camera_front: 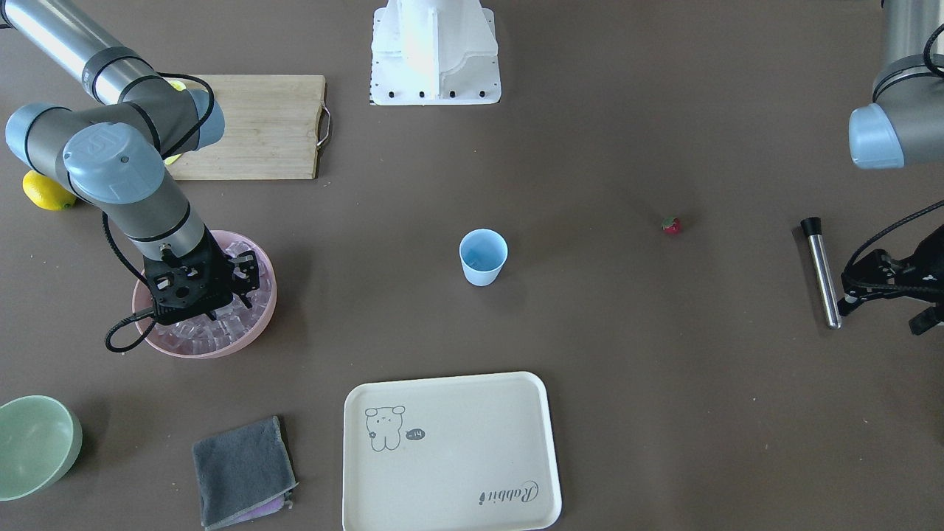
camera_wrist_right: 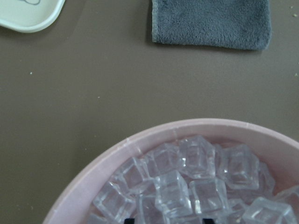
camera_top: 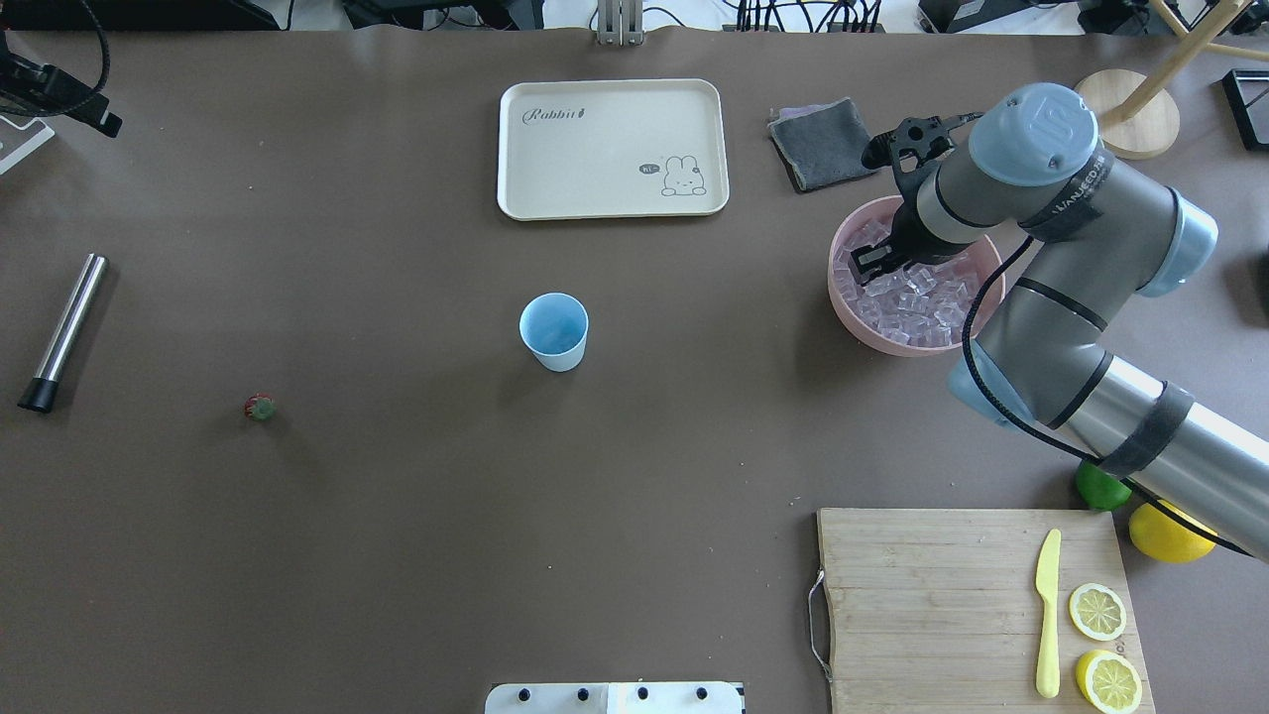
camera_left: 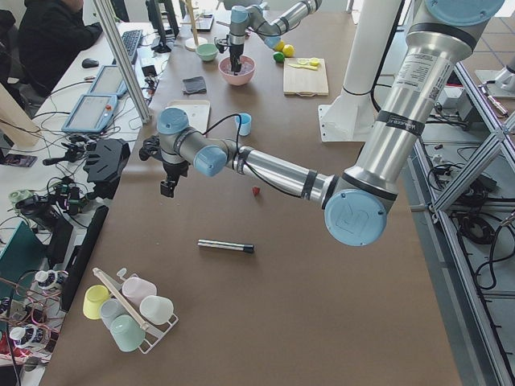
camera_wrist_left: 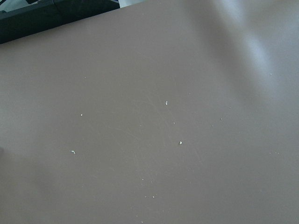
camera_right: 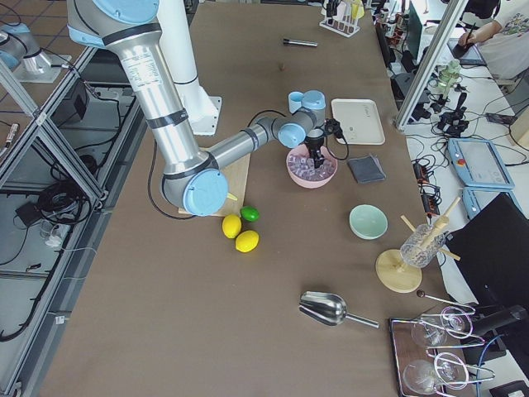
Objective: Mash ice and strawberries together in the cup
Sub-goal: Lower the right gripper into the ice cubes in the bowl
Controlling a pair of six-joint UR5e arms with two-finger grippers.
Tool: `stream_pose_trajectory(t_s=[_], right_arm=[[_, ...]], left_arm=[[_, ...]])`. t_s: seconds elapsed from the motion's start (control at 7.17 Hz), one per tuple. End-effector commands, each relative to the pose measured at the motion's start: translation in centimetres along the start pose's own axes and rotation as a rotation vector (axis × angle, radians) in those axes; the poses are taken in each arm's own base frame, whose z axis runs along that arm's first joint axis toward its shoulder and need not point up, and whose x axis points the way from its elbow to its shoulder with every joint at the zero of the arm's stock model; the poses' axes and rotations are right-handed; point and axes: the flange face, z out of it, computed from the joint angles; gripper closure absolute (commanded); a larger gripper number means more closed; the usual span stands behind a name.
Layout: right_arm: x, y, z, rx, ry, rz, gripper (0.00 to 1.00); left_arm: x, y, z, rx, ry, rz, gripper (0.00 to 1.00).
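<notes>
Front view, right claw (camera_front: 240, 295): down inside the pink bowl (camera_front: 254, 332), tips among the ice (camera_front: 195, 335); nothing seen lifted.
Front view, cup (camera_front: 483, 256): upright mid-bench, looks empty, well apart from the bowl, toward the robot's left.
Front view, strawberry (camera_front: 670, 225): on bare bench, far nearer the left claw (camera_front: 848, 304) than the right; steel muddler (camera_front: 821, 271) lies just beside that claw.
Overhead, right claw: over the bowl's cup-ward side, ice straight beneath.
Left-end view, left claw: hangs above the bench, nothing visible in it; how far open can't be told.
Left wrist view: bare bench only.
Right wrist view, jaws: two dark tips at the bottom edge, set apart, cubes between, not closed on any.
Right wrist view, grey cloth (camera_wrist_right: 212, 23): beyond the bowl.
Judgement: ice pick-up step, right arm's job; cubes squarish, no long axis to match.
</notes>
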Motion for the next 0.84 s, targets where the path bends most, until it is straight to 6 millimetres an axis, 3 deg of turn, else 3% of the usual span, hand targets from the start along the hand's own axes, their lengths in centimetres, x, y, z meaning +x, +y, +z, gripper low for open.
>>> stream_pose_trajectory(t_s=[0.0, 0.28, 0.7], right_arm=[[0.26, 0.2, 0.18, -0.002, 0.004, 0.002, 0.59], [0.02, 0.07, -0.05, 0.001, -0.001, 0.004, 0.65], [-0.47, -0.14, -0.6, 0.01, -0.011, 0.009, 0.92]], left_arm=[[0.08, -0.1, -0.05, 0.001, 0.0, 0.001, 0.02], [0.16, -0.15, 0.03, 0.0, 0.001, 0.002, 0.03], [0.2, -0.07, 0.13, -0.001, 0.003, 0.003, 0.02]])
